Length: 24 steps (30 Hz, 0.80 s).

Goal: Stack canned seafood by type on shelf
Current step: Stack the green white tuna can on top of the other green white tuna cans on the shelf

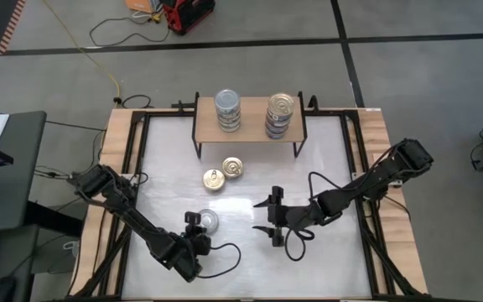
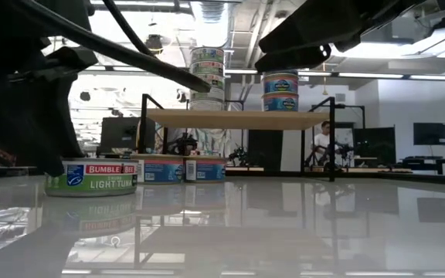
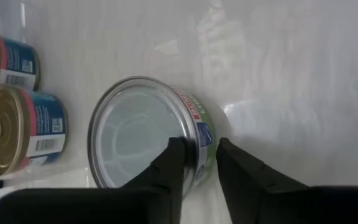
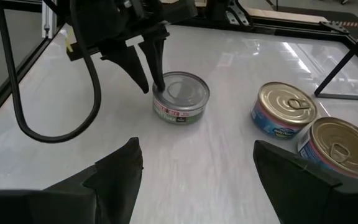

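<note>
A tin with a plain silver lid and a green label (image 1: 210, 220) stands flat on the white table; it also shows in the low view (image 2: 91, 177). My left gripper (image 1: 194, 225) is shut on its rim. My right gripper (image 1: 272, 220) is open and empty, a little to the tin's right, its fingers pointing at it. Two gold-lidded tins (image 1: 233, 168) (image 1: 215, 179) stand on the table in front of the shelf. The light-wood shelf (image 1: 250, 132) carries a stack of silver-lidded tins (image 1: 227, 109) and a stack of gold-lidded tins (image 1: 280, 113). My left gripper pinches the tin's rim (image 3: 194, 134) on the side toward the table's left: one finger (image 3: 176, 158) over the lid, the other (image 3: 232, 162) outside on the green wall. The fingers (image 4: 154, 68) come from above, pointing down. The tin stands upright on the table.
The two gold tins show to the right in the right wrist view (image 4: 283, 109) (image 4: 340, 146), near a black shelf leg (image 4: 347, 56). A black cable (image 4: 17, 106) loops from the left arm over the table. Bare tabletop (image 1: 325, 268) lies near the front edge.
</note>
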{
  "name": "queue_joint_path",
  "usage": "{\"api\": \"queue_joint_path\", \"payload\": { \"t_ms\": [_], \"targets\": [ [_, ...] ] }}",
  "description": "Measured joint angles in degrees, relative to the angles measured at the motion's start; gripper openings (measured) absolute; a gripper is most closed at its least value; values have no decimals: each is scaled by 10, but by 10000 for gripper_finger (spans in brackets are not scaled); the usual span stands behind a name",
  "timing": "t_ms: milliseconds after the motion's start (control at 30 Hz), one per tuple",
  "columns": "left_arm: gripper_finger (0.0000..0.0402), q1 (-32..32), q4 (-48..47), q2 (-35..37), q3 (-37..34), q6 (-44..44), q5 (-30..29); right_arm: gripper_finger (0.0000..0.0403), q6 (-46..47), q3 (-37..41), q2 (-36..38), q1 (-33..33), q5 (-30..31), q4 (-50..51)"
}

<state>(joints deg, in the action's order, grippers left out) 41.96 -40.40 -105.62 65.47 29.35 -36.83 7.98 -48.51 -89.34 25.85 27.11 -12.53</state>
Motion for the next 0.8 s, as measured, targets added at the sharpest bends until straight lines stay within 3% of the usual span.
{"api": "queue_joint_path", "payload": {
  "t_ms": [233, 633, 800],
  "targets": [
    [6, 12, -2, -4, 0, -12, -12, 329, 6, 0, 0, 0, 0, 0],
    [1, 40, 25, -38, 2, -6, -23, 329, 7, 0, 0, 0, 0, 1],
    [0, 52, 32, -42, 2, 7, 22, 329, 8, 0, 0, 0, 0, 1]
  ]
}}
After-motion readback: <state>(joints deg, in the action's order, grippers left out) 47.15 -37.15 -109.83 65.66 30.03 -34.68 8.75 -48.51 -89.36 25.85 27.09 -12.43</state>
